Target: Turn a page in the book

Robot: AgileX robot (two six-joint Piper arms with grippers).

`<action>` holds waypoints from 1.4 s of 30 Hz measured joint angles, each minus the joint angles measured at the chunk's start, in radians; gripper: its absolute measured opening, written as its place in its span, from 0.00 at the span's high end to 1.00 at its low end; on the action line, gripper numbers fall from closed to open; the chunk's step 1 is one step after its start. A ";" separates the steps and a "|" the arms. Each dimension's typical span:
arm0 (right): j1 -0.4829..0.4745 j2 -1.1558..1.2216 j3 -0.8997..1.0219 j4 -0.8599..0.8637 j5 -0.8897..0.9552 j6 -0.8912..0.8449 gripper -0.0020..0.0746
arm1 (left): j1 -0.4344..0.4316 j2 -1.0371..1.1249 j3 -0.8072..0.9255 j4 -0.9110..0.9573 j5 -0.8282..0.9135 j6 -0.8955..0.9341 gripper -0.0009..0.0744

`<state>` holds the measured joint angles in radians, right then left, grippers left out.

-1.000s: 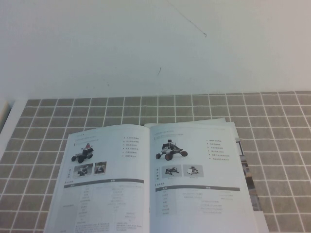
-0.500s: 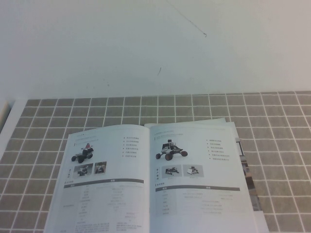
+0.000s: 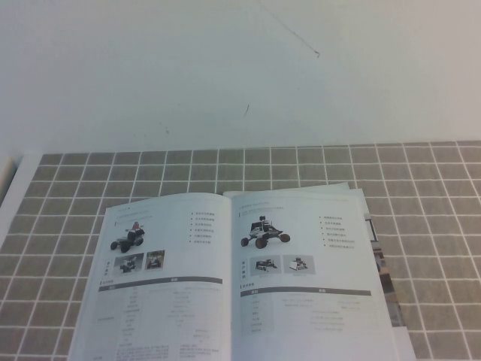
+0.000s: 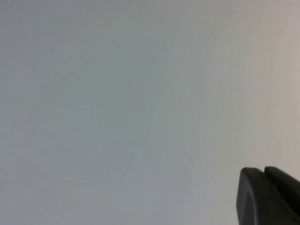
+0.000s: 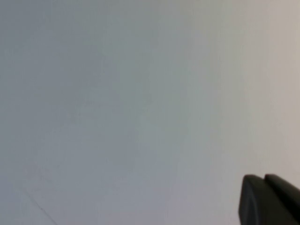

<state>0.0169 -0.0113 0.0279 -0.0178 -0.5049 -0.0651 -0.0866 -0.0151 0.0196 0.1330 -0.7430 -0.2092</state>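
The book (image 3: 225, 316) lies open on the tiled mat near the front edge in the high view. The right-hand page (image 3: 316, 293) shows a wheeled rover photo, small thumbnails, a grey bar and text tables; it lies flat. The left-hand page (image 3: 161, 301) has a similar layout. Neither arm shows in the high view. My left gripper (image 4: 264, 169) appears only in the left wrist view, shut and empty, facing a blank pale surface. My right gripper (image 5: 265, 176) appears only in the right wrist view, shut and empty, facing a blank pale surface too.
The grey-brown tiled mat (image 3: 301, 165) covers the table up to a white wall (image 3: 240, 68). Edges of lower pages (image 3: 387, 278) stick out past the book's right side. A white object (image 3: 4, 177) sits at the far left edge.
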 joint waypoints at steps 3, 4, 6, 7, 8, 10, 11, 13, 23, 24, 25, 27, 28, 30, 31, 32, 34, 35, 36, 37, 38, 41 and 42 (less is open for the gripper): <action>0.000 0.000 -0.008 -0.036 0.047 0.053 0.98 | 0.000 0.000 -0.069 0.086 0.200 -0.098 0.99; 0.000 0.000 -0.021 -0.052 0.087 0.087 0.98 | 0.000 0.000 -0.109 0.125 0.264 -0.139 0.99; 0.000 0.000 -0.072 -0.091 0.220 0.171 0.98 | 0.000 0.000 -0.199 0.220 0.447 -0.226 0.99; 0.000 0.000 -0.109 -0.112 0.279 0.212 0.98 | 0.000 0.002 -0.243 0.270 0.511 -0.263 0.99; 0.000 0.000 -0.150 -0.131 0.356 0.260 0.98 | 0.000 0.010 -0.286 0.314 0.584 -0.309 0.99; 0.000 0.000 -0.233 -0.150 0.505 0.322 0.98 | 0.000 0.040 -0.356 0.364 0.704 -0.372 0.99; 0.000 0.008 -0.274 -0.156 0.573 0.338 0.98 | 0.000 0.062 -0.383 0.372 0.753 -0.392 0.99; 0.000 0.045 -0.347 -0.155 0.684 0.349 0.98 | -0.007 0.108 -0.440 0.375 0.874 -0.407 0.99; 0.000 0.430 -0.623 0.134 1.140 -0.061 0.98 | -0.054 0.423 -0.506 -0.053 1.346 -0.143 0.99; 0.000 0.482 -0.636 0.184 1.178 -0.124 0.98 | -0.057 0.450 -0.506 -0.097 1.353 -0.128 0.99; 0.000 0.543 -0.643 0.232 1.207 -0.182 0.98 | -0.057 0.484 -0.506 -0.150 1.354 -0.115 0.99; 0.000 0.632 -0.647 0.319 1.246 -0.291 0.98 | -0.059 0.539 -0.506 -0.258 1.354 -0.104 0.99; 0.000 0.681 -0.646 0.369 1.261 -0.345 0.98 | -0.059 0.568 -0.506 -0.325 1.354 -0.075 0.99; 0.000 0.768 -0.646 0.467 1.271 -0.448 0.98 | -0.065 0.626 -0.506 -0.477 1.358 0.081 0.99; 0.000 0.817 -0.646 0.524 1.273 -0.510 0.98 | -0.070 0.664 -0.506 -0.577 1.366 0.198 0.99; 0.000 0.856 -0.646 0.581 1.275 -0.562 0.98 | -0.075 0.706 -0.506 -0.681 1.379 0.321 0.99; 0.000 0.952 -0.647 0.675 1.275 -0.683 0.98 | -0.085 0.797 -0.506 -0.857 1.404 0.522 0.99; 0.000 0.981 -0.647 0.713 1.275 -0.714 0.98 | -0.086 0.844 -0.506 -0.940 1.407 0.609 0.99; 0.002 1.037 -0.647 0.756 1.275 -0.770 0.98 | -0.087 0.880 -0.506 -1.005 1.401 0.664 0.99; 0.002 1.089 -0.649 0.800 1.273 -0.819 0.98 | -0.087 0.925 -0.506 -1.056 1.385 0.718 0.99; 0.007 1.121 -0.651 0.822 1.267 -0.839 0.98 | -0.087 0.968 -0.508 -1.090 1.360 0.759 0.99; 0.041 1.220 -0.666 0.853 1.249 -0.891 0.98 | -0.087 1.078 -0.533 -1.121 1.280 0.825 0.99; 0.060 1.250 -0.679 0.855 1.242 -0.902 0.98 | -0.087 1.115 -0.546 -1.120 1.263 0.843 0.99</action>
<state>0.0774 1.2391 -0.6509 0.8374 0.7372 -0.9668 -0.1738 1.0995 -0.5260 -0.9872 0.5195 0.6338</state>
